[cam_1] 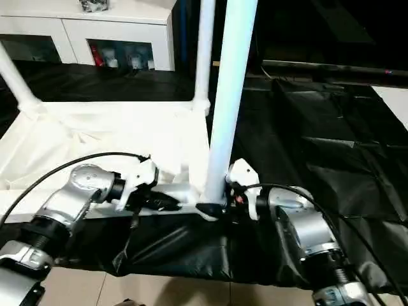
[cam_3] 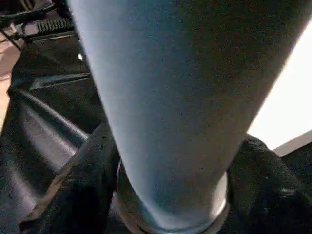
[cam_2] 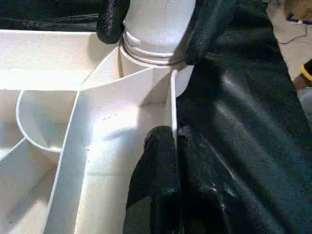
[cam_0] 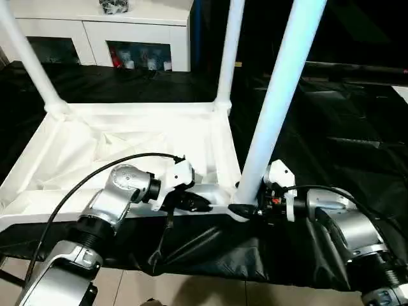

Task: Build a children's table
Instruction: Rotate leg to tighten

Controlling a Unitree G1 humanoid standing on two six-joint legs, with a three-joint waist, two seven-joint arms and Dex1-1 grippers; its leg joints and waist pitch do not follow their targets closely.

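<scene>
While our right gripper [cam_0: 245, 205] straddles the near-right leg [cam_0: 275, 105] at its socket, seemingly clasping it, and the left gripper [cam_2: 168, 151] pinches the upside-down top's [cam_0: 76, 137] rim there, we should brace the rim and twist the leg fully home.

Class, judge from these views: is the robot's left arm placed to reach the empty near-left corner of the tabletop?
Probably yes. The left gripper is shut on the tabletop's near rim, and nothing stands along that rim toward the near-left corner.
</scene>
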